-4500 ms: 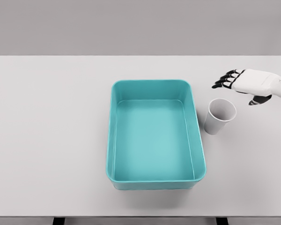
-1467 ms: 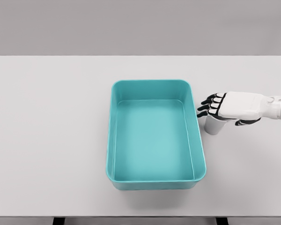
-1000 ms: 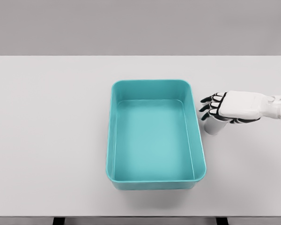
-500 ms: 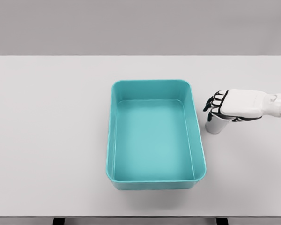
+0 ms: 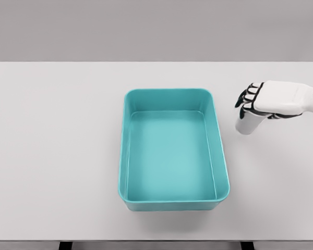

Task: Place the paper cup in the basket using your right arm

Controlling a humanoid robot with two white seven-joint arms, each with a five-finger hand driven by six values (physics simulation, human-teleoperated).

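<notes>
A wide, pale grey table (image 5: 57,156) fills most of the head view, its far edge running straight across. Behind it stands a plain grey wall (image 5: 156,28), evenly lit. Below the table's near edge, dark legs (image 5: 65,245) show against a dim floor.

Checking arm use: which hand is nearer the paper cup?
Right. The right hand is closed over the paper cup from above; the left hand is out of view.

One basket (image 5: 171,95), one paper cup (image 5: 247,124)
</notes>
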